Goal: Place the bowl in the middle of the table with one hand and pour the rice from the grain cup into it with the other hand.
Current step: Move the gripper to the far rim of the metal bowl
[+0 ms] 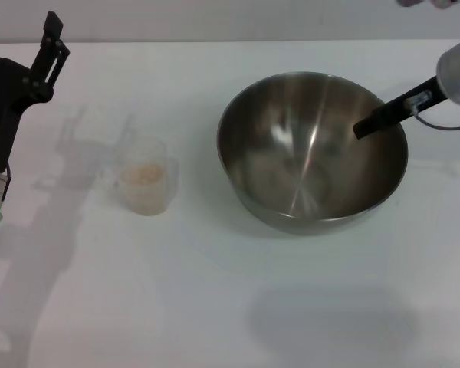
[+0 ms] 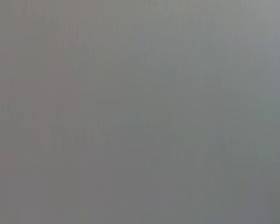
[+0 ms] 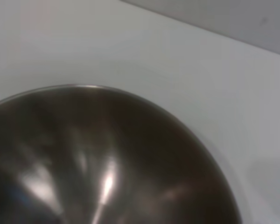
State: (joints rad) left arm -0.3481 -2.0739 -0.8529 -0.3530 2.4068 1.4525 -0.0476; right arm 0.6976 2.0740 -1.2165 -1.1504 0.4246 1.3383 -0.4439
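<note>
Steel bowl [image 1: 313, 153] rests right of centre on the tabletop [image 1: 215, 307], the open right end effector [image 1: 366, 127] at its right rim. Bowl placement appears underway; next, the open, raised left end effector [image 1: 50, 47] must descend to grasp the grain cup [image 1: 145, 185] holding rice [image 1: 143, 175].

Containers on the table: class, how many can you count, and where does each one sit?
2. The bowl sits right of centre on the table; the grain cup, holding rice, stands to its left. None seem hidden.
</note>
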